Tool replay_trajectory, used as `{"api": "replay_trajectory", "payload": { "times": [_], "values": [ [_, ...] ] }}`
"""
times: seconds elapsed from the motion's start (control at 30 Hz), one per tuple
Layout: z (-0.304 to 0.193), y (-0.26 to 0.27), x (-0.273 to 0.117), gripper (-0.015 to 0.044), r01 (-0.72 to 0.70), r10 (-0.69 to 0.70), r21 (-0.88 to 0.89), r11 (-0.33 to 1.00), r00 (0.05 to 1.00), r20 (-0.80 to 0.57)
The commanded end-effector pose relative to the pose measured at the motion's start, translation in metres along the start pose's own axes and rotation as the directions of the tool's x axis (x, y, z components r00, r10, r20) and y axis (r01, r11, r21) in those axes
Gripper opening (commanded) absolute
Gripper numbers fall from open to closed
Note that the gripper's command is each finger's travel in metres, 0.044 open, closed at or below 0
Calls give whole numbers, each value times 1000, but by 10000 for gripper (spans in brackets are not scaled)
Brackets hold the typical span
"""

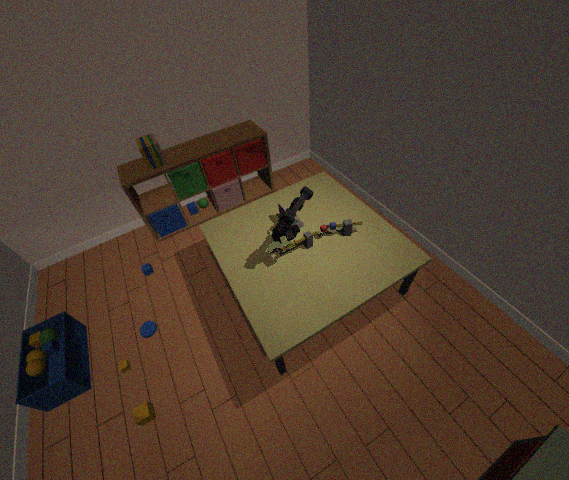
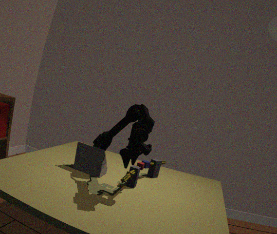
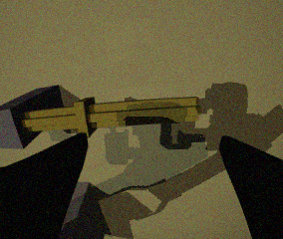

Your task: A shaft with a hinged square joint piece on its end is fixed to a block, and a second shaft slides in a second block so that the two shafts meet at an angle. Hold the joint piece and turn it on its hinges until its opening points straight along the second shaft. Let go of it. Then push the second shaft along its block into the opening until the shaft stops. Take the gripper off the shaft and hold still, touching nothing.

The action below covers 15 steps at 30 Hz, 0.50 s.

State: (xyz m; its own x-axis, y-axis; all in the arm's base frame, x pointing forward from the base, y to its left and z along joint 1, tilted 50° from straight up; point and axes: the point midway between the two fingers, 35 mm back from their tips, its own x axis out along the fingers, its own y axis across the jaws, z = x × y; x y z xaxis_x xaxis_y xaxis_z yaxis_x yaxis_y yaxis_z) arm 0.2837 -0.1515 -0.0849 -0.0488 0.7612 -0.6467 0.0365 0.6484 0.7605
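Though slanted, shaft [image 1: 293, 244] [image 2: 127, 176] [image 3: 146, 106] lengthwise toward red piece [image 1: 324, 227] [image 2: 140, 165].

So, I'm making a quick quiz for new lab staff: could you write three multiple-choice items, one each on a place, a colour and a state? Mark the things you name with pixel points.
1. Where is the red piece [image 1: 323, 227] [image 2: 140, 165]?
A) On the floor
B) Between the two grey blocks [image 1: 308, 239] [image 1: 347, 227] [image 2: 134, 177] [image 2: 154, 169] [image 3: 6, 128]
C) On the shelf

2. What colour is the piece beside it [image 1: 332, 225] [image 2: 146, 164]?
A) Blue
B) White
C) Green

3. How is the gripper [image 1: 285, 238] [image 2: 129, 165] [image 3: 156, 141]?
A) Shut on the red piece
B) Shut on nothing
C) Open, holding nothing

Key:
1 B: the exterior view shows a block on either side.
2 A: its blue shows in the top and exterior views.
3 C: the wrist view shows the fingers wide apart, gripping nothing.
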Motion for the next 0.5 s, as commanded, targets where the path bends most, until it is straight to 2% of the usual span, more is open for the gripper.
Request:
{"api": "replay_trajectory", "payload": {
  "times": [0.0,0.23,0.47],
  "values": [
    [-2,-17,2,440,19,-20,-106,994,1000,-5],
    [-2,-18,2,440,20,-21,-106,994,1000,-5],
    [-1,-18,12,440,24,-22,109,994,999,-24]
  ]
}}
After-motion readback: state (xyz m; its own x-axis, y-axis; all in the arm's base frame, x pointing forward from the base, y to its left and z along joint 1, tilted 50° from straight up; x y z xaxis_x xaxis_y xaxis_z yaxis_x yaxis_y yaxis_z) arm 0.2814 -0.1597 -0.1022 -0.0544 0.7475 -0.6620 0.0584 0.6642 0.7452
